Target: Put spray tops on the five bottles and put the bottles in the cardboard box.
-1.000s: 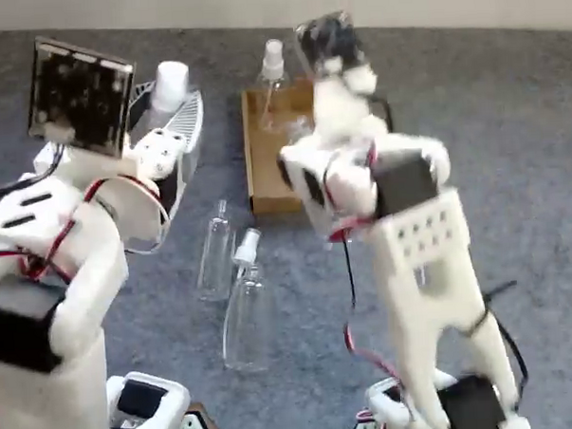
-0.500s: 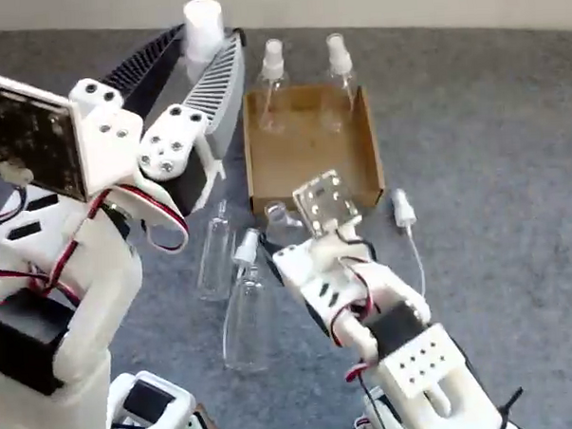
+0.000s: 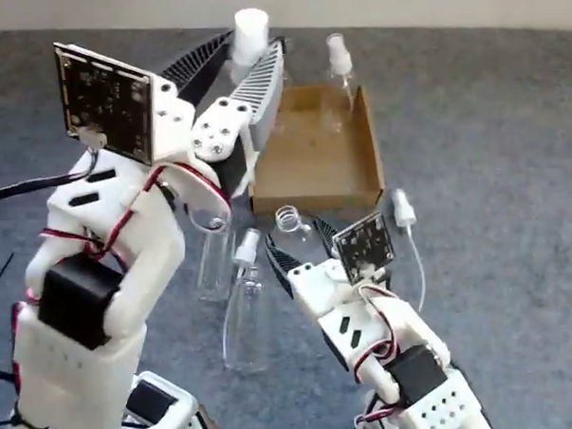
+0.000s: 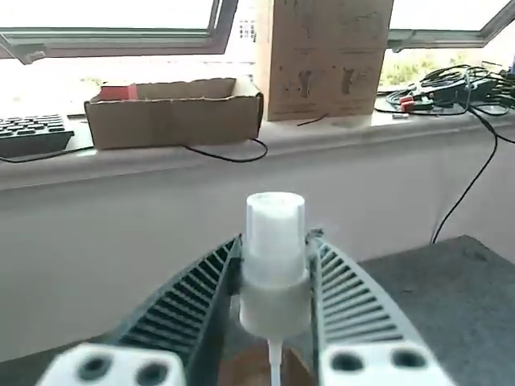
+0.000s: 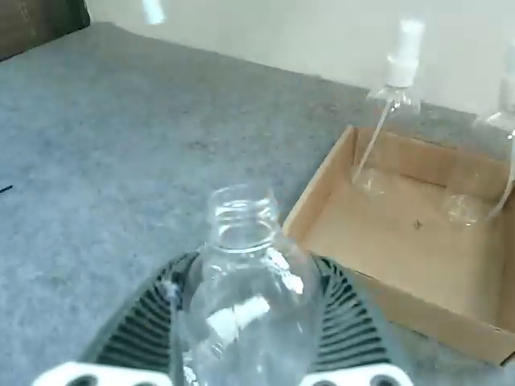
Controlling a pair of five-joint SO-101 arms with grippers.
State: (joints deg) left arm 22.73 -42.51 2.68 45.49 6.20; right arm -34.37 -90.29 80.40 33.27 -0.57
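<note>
risk, as judged: over the grey table (image 3: 491,120) the left arm (image 3: 126,250) and the right arm (image 3: 366,315) must join two small parts in the air, and the fit is fine. the cardboard box (image 3: 312,166) lies just beyond the likely meeting place. a low swing by either arm may shove it or knock over the capped bottles (image 5: 392,88) standing in it. the open bottle (image 5: 241,297) is clear, smooth and rounded, so a downward push on its neck may make it slip or tilt in the right jaws. the spray top (image 4: 273,257) carries a thin tube below it. if that tube misses the narrow neck it may bend or catch on the rim, and the top then sits crooked.

pose: the left arm stands high, over the far left corner of the box. the left jaws pinch the spray top by its collar, nozzle up and tube down. the right arm is low over the table. the right jaws are clamped round the body of the open bottle, neck up, just outside the near edge of the box. top and bottle are well apart.

an uncapped bottle (image 3: 214,251) and a lying bottle (image 3: 245,316) that appears to have its top on rest on the table between the arms. a loose top (image 3: 403,209) lies just beside the near right corner of the box.
</note>
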